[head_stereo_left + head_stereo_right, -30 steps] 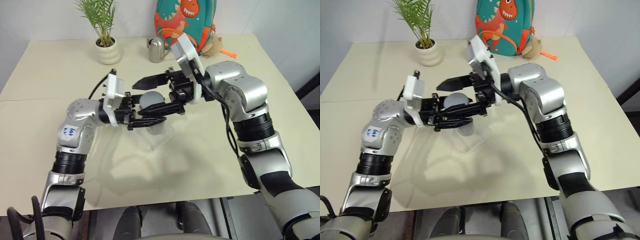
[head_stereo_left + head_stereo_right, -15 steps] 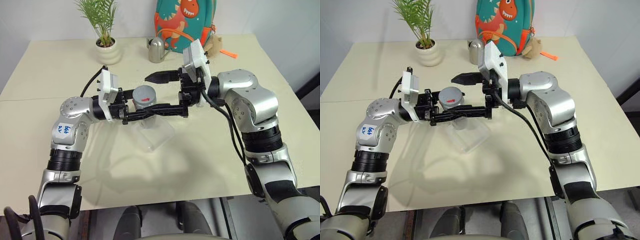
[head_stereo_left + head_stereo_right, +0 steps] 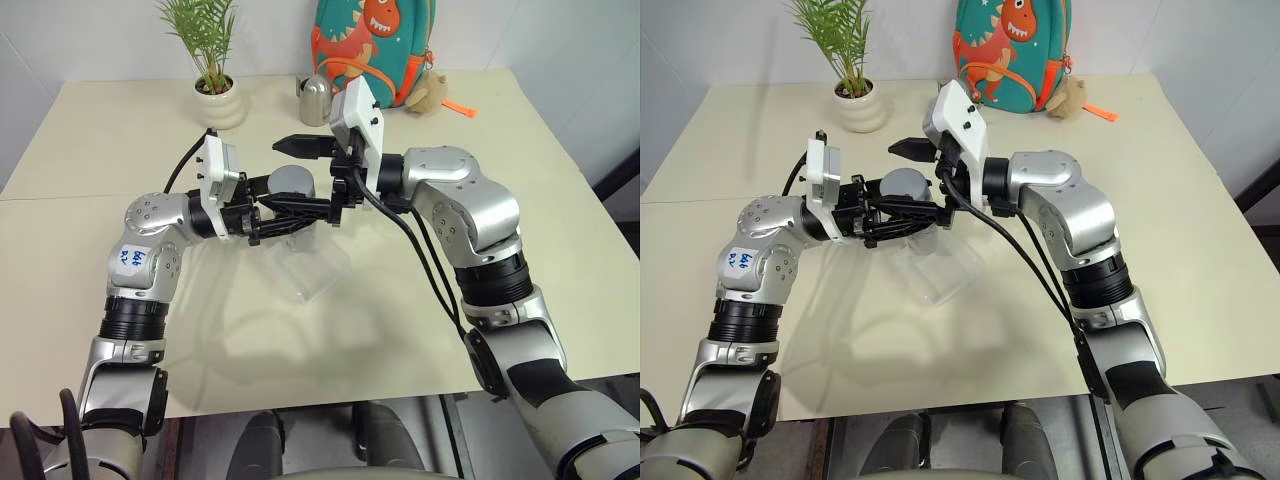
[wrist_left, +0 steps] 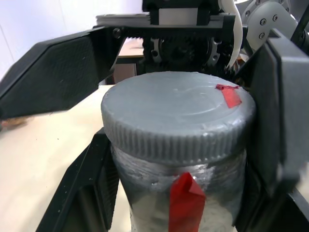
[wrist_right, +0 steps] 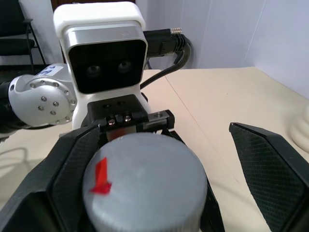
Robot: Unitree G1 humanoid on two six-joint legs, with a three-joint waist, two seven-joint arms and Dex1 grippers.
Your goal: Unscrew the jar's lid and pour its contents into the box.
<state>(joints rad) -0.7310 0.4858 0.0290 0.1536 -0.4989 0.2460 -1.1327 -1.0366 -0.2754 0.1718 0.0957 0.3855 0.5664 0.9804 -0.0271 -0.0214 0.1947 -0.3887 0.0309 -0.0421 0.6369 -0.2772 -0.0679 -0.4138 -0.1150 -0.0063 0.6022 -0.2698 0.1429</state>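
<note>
You are working over a pale cream desk [image 3: 90,130] set against a white wall. Your left hand [image 3: 268,212] is clamped together on the small silvery cylindrical jar [image 4: 178,193] with a red stripe, holding it up just above the shallow clear plastic box [image 3: 312,268]. Your right hand [image 3: 300,178] is standing wide apart, one finger on either side of the round grey ribbed lid [image 4: 178,118] with its red patch, not yet closing on it. The lid is sitting between those fingers, directly ahead of the right palm. If you close off-centre, the fingers may slip on the ribbing or twist the whole jar in the left grip; tilting could spill contents beside the box once it loosens. A blue handwritten tag [image 3: 135,262] on the left arm is too small to read.
</note>
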